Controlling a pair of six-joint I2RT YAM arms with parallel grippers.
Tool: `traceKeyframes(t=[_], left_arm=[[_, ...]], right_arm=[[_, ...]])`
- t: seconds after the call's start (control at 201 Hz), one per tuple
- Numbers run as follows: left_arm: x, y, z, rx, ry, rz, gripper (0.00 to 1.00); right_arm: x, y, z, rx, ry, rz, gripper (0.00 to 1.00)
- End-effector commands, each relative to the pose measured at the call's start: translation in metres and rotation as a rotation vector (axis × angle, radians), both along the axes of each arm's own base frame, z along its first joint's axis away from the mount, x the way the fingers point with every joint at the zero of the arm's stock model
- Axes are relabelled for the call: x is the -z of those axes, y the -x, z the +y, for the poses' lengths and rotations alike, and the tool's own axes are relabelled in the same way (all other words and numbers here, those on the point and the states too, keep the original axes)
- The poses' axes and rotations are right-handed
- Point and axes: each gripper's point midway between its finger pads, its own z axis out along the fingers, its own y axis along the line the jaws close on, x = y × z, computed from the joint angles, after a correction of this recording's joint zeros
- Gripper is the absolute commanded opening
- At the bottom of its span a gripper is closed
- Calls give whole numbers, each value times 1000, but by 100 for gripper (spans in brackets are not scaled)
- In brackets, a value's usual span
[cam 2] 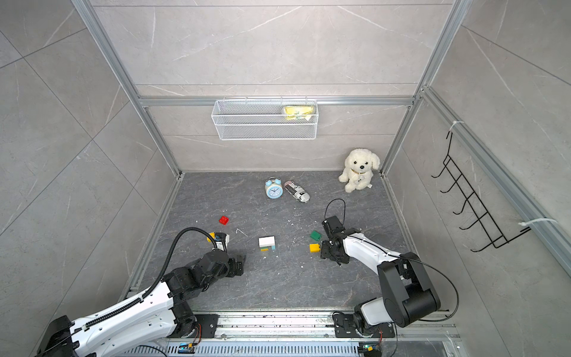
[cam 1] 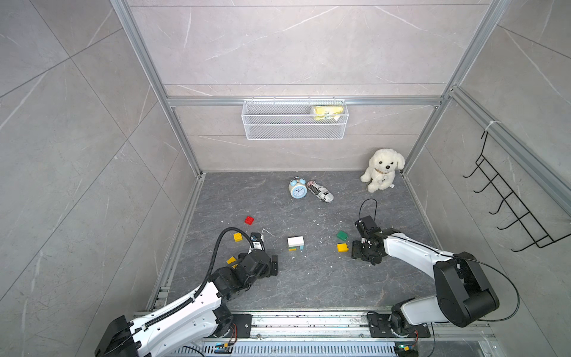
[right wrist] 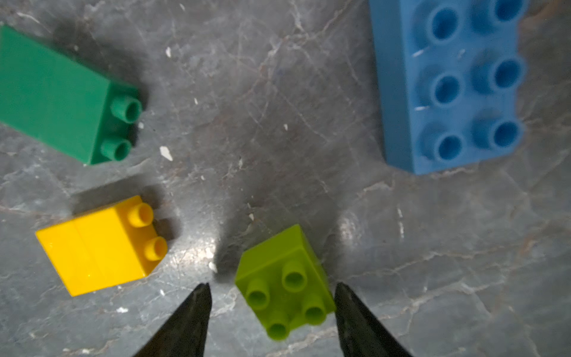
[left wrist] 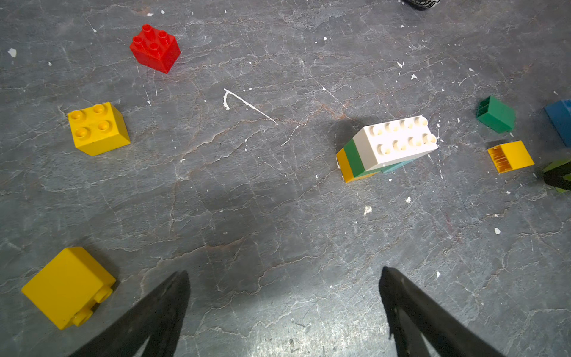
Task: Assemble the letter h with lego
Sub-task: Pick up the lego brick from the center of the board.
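In the right wrist view a lime green lego brick (right wrist: 278, 262) sits studs-up between the fingers of my right gripper (right wrist: 272, 286). One fingertip (right wrist: 341, 296) touches its corner and the other stands a little off it. Beside it lie a yellow brick (right wrist: 99, 247), a dark green brick (right wrist: 55, 95) and a long blue brick (right wrist: 448, 83). A stack topped by a white brick (cam 1: 295, 241) stands mid-floor. My left gripper (left wrist: 283, 271) hangs wide open over bare floor, near two yellow bricks (left wrist: 97, 128) (left wrist: 68, 286) and a red brick (left wrist: 155, 48).
A blue alarm clock (cam 1: 297, 188), a toy car (cam 1: 320, 191) and a plush dog (cam 1: 383, 168) stand at the back of the floor. A wire basket (cam 1: 295, 129) hangs on the back wall. White flecks dot the floor.
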Motion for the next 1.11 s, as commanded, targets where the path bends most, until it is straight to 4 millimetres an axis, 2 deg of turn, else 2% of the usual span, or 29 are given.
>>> traceKeyframes(t=[0.0,0.284,0.393,0.453,0.528,0.687,0.886,1.105], left_arm=[[-12,-5,-6,-1,31,-33,100],[-13,-5,-6,0,38,-34,100],[-12,-5,-7,2,40,-31,100],[-13,-5,-8,4,43,-33,100],[-13,-5,-8,5,45,-31,99],[-13,-4,-8,9,45,-31,100],[-13,-4,-7,9,47,-33,100],[-15,-3,-7,7,54,-40,99]], right_arm=[[-1,-2,-2,-24,31,26,63],[3,0,6,-71,41,61,55],[3,1,9,-83,46,67,48],[2,1,11,-90,47,68,49],[-1,1,10,-95,59,62,57],[-11,-5,2,-97,125,50,68],[-4,-15,6,-125,135,78,67],[4,-15,8,-119,131,102,56]])
